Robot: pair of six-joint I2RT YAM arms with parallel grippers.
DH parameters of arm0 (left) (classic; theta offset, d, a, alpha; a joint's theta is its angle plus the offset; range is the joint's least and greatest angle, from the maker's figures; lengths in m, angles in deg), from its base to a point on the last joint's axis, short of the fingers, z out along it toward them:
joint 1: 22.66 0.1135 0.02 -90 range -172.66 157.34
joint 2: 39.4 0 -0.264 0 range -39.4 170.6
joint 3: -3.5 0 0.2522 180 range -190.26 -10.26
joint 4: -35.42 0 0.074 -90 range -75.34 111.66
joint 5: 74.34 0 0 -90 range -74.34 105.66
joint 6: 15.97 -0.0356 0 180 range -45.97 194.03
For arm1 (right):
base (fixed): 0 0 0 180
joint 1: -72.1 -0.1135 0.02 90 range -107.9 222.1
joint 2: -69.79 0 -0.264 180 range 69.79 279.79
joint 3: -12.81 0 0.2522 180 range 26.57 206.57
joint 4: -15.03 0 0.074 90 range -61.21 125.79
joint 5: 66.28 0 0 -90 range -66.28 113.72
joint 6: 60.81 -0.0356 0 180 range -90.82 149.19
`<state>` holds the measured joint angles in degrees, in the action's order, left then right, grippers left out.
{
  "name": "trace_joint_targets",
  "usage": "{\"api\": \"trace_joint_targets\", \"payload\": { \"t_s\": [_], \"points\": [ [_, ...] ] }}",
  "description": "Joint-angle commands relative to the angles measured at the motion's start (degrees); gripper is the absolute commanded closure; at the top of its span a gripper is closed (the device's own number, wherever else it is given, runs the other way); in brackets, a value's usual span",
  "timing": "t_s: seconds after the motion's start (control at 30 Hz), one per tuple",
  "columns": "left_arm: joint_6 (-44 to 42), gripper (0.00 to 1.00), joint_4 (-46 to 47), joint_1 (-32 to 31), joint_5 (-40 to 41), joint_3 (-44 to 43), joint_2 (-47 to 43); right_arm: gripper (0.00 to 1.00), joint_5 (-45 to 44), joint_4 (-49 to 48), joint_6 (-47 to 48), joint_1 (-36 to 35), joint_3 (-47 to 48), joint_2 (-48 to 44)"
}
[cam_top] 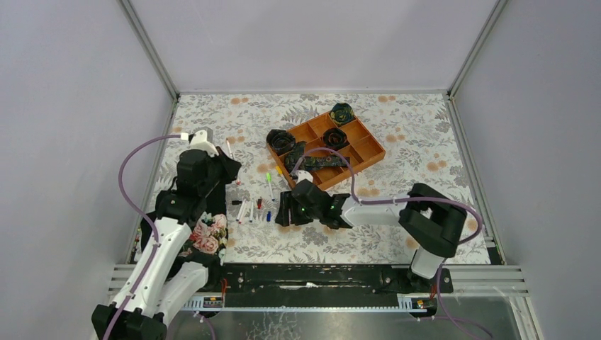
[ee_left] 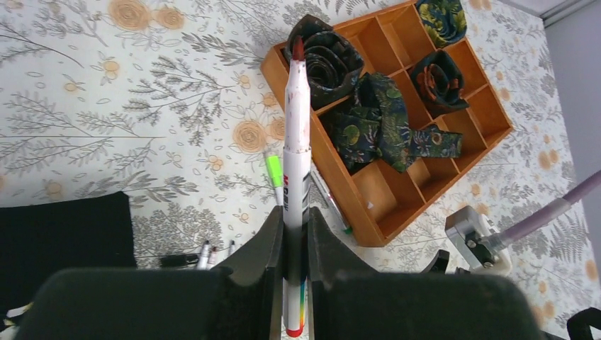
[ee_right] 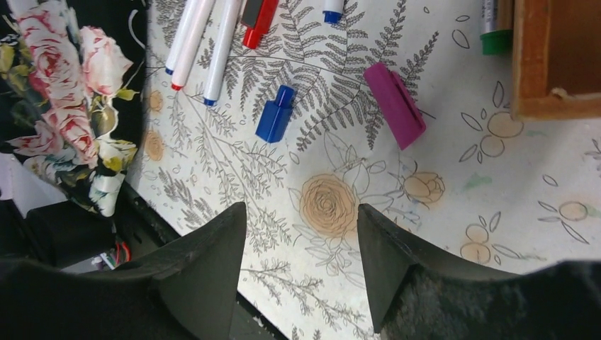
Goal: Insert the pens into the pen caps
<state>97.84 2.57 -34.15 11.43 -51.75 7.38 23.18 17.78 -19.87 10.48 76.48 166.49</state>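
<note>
L gripper (ee_left: 296, 228) pinches a white pen (ee_left: 297, 134), red tip bare, pointing toward the wooden tray (ee_left: 379, 195). R gripper (ee_right: 301, 219) is part open over the desk (ee_right: 496, 212) — blue cap (ee_right: 275, 113) and magenta cap (ee_right: 395, 105) lie just ahead, more pens (ee_right: 222, 42) beyond.

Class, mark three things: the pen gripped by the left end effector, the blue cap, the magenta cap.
pen (ee_left: 296, 152): left wrist view, mid-barrel.
blue cap (ee_right: 275, 115): right wrist view, middle of body.
magenta cap (ee_right: 395, 105): right wrist view, middle of top face.
</note>
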Motion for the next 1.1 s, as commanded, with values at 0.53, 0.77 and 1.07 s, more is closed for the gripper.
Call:
{"api": "trace_joint_targets", "payload": {
  "t_s": [0.53, 0.77, 1.07],
  "points": [
    [-3.09, 1.00, 1.42, 0.41, 2.84, 1.58, -2.78, 0.28, -10.60, 8.52, 3.69, -0.28, 12.14, 10.95],
    [-2.99, 1.00, 1.59, 0.47, 2.59, 1.91, -2.71, 0.26, -15.43, 13.20, 5.54, 0.69, 16.53, 13.82],
    [-2.98, 1.00, 1.73, 0.43, 2.35, 1.86, -2.69, 0.30, -21.04, 21.54, 6.93, 0.98, 24.03, 18.85]
  ]
}}
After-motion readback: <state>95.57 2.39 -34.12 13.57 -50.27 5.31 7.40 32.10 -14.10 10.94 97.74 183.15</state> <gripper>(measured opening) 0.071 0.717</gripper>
